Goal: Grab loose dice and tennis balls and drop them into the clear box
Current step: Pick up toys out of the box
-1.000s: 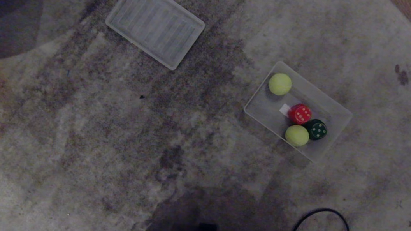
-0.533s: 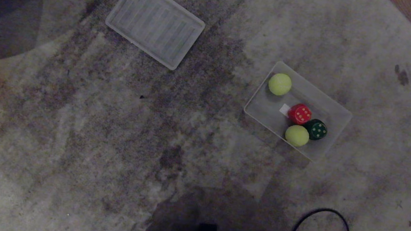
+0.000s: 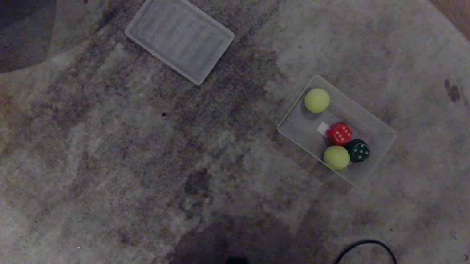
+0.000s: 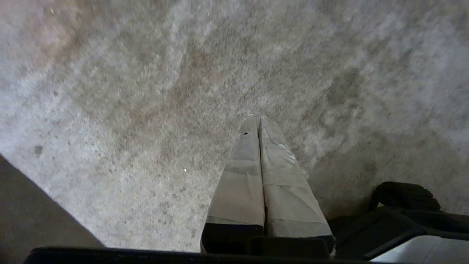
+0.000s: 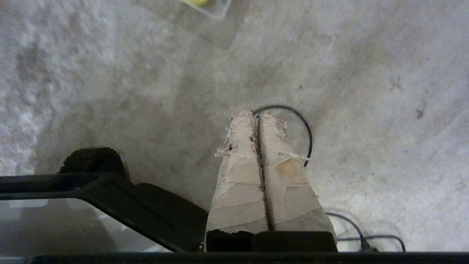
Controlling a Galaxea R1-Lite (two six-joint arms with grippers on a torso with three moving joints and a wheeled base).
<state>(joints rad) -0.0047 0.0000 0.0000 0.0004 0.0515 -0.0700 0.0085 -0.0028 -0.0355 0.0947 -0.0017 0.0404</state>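
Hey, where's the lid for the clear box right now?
In the head view the lid lies flat on the carpet at upper left, well apart from the clear box, which sits to the right with balls and dice inside.

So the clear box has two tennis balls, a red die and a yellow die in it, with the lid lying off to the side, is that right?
Not quite. The second die in the clear box is dark green, not yellow, as the head view shows. The two tennis balls, red die and lid lying apart are right.

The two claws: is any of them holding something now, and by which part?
Nothing is held. The left claw and the right claw are both shut on nothing, above bare carpet. The balls and dice lie in the clear box.
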